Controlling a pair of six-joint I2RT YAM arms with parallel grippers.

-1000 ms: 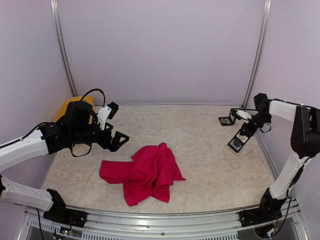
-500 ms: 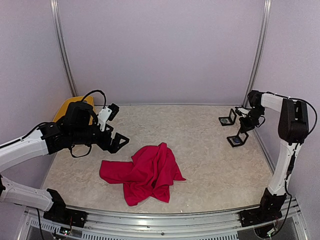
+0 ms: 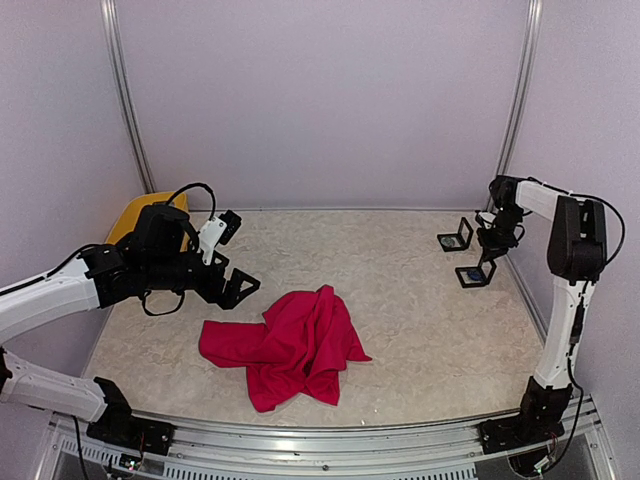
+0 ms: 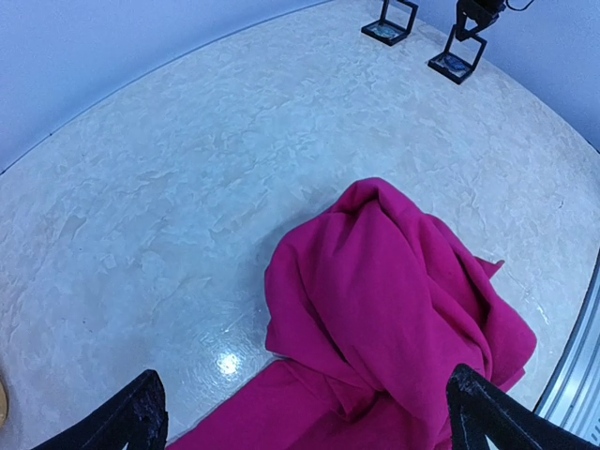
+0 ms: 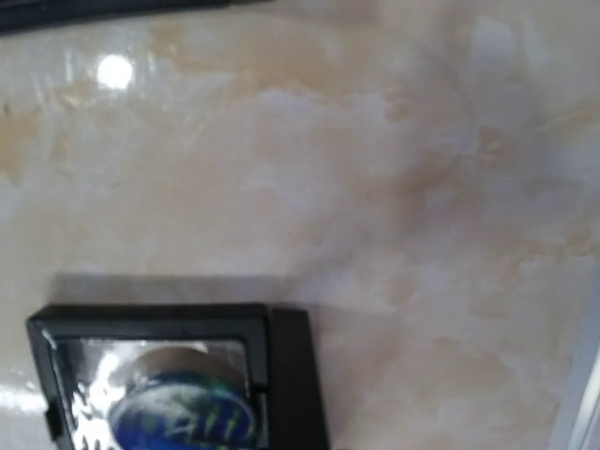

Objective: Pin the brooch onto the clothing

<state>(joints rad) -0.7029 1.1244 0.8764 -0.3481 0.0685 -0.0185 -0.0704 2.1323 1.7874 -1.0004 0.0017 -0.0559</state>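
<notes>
Marks on the brooch (image 5: 183, 422), a blue disc, are too blurred to read; it sits behind glossy clear film in a black square display case (image 5: 286, 375), seen close in the right wrist view. The right pincer (image 3: 489, 252) hangs at the top edge of one framed case (image 3: 474, 275), with a second case (image 3: 454, 238) just to its left. Its fingers are nearly closed, most likely gripping that edge. The left pincer (image 3: 232, 256) is spread wide and holds nothing; its fingertips (image 4: 141, 412) are black and angular. The clothing (image 3: 290, 340), soft crimson-pink fabric crumpled in folds, lies on the marbled beige table (image 3: 430, 320) just ahead of and below the left pincer, well apart from the right pincer. A yellow plastic tub (image 3: 133, 213) sits left of the left pincer, partly hidden by the arm.
</notes>
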